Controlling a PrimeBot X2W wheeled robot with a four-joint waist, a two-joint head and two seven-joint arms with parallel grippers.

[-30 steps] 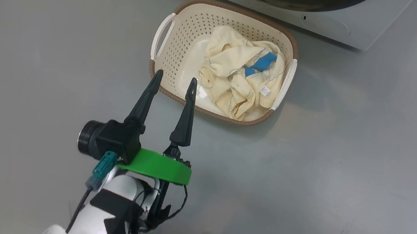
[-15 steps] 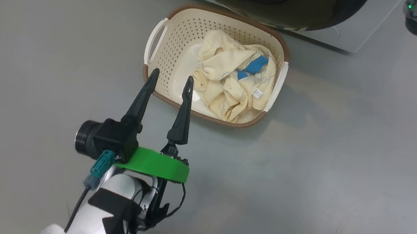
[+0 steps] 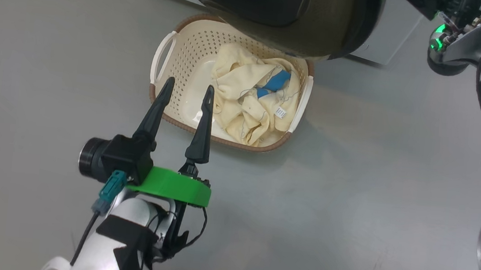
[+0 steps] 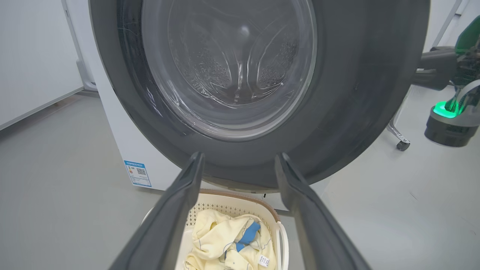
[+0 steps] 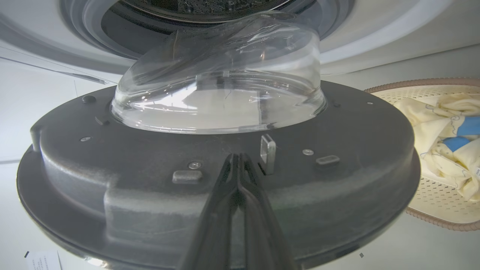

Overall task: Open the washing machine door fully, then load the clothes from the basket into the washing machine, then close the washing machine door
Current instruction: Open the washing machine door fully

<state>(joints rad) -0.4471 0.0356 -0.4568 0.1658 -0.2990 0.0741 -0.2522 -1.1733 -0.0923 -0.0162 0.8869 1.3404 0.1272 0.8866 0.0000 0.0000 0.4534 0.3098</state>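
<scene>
1. Lower left, head view: the left gripper (image 3: 188, 87) has its fingers spread wide and holds nothing. Its tips overlap the near rim of the basket (image 3: 163, 57).
2. Centre: the clothes (image 3: 248, 105) lie crumpled in the basket's right half.
3. Top centre: the door (image 3: 321, 28) is swung out over the basket's far rim, in front of the machine (image 3: 391, 30).
4. Right wrist view, centre: the right gripper (image 5: 236, 159) has its fingers pressed together, tips at the door's inner face beside a metal latch (image 5: 267, 152). Contact cannot be confirmed.

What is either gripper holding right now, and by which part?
Nothing. The left gripper hangs open by the basket; the right gripper is shut and empty, fingertips at the inner face of the washing machine door.
</scene>
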